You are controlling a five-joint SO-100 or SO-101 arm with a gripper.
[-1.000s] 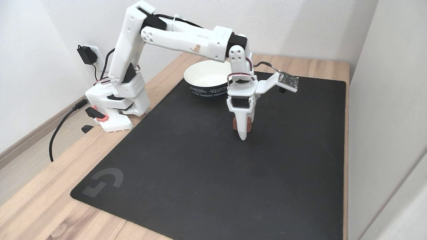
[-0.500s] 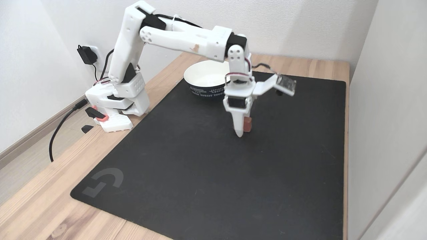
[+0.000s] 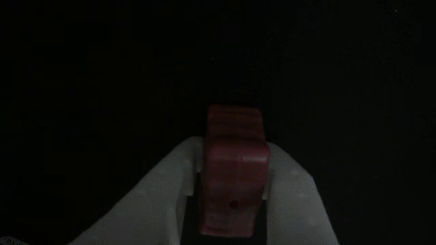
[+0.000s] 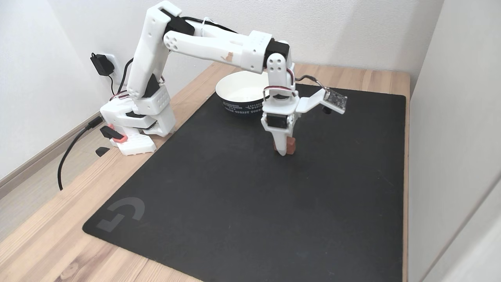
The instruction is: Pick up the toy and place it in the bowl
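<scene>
White gripper (image 4: 282, 150) is pointed down at the black mat (image 4: 235, 203), fingers pinched on the pinkish-red toy block (image 4: 290, 146). In the dim other view the toy (image 3: 235, 170) is seen clamped between both white fingers (image 3: 160, 197), small dark hole facing the camera. Bowl (image 4: 235, 94) is seen behind, near the gripper, on the mat's far edge

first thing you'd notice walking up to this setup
The white arm reaching from the left over a black mat, its gripper pointing straight down near the mat's middle with the small red toy between its fingers. Behind it, at the mat's far edge, stands a white-lined dark bowl.
</scene>
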